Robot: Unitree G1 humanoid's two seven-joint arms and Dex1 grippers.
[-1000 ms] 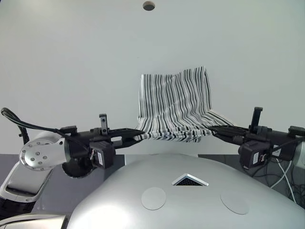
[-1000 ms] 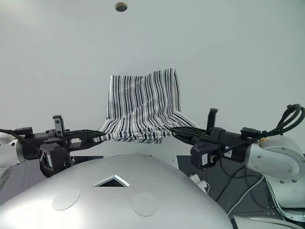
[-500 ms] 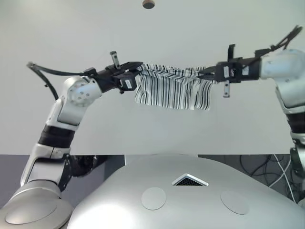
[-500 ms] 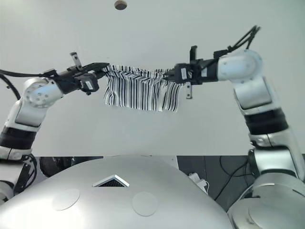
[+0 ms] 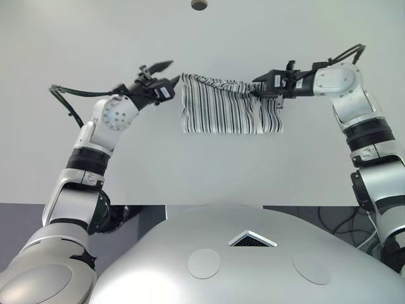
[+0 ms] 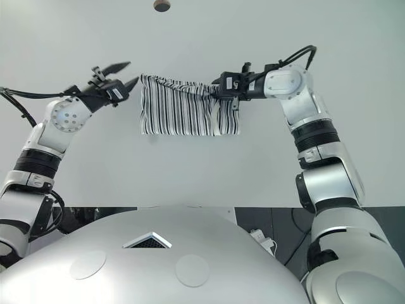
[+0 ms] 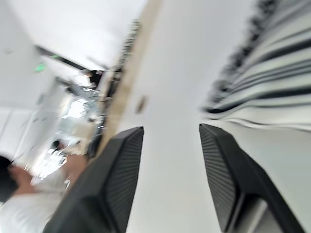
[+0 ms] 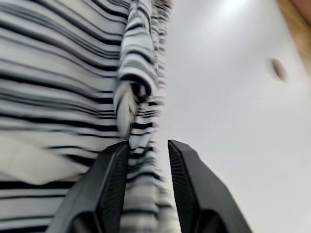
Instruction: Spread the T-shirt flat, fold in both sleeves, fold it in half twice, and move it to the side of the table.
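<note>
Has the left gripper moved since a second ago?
Yes: the left gripper moved forward, toward the round hole, and is now open beside the T-shirt.

Two eye cameras sit side by side on the head. They look forward and down over the white counter (image 5: 202, 171) from far back. Both see the same arms and the striped T-shirt (image 5: 221, 111). Each wrist camera sits very close behind its tool. The one behind the left tool (image 7: 171, 128) faces bare counter and the T-shirt's edge. The one behind the right tool (image 8: 148, 143) faces the stripes.
</note>
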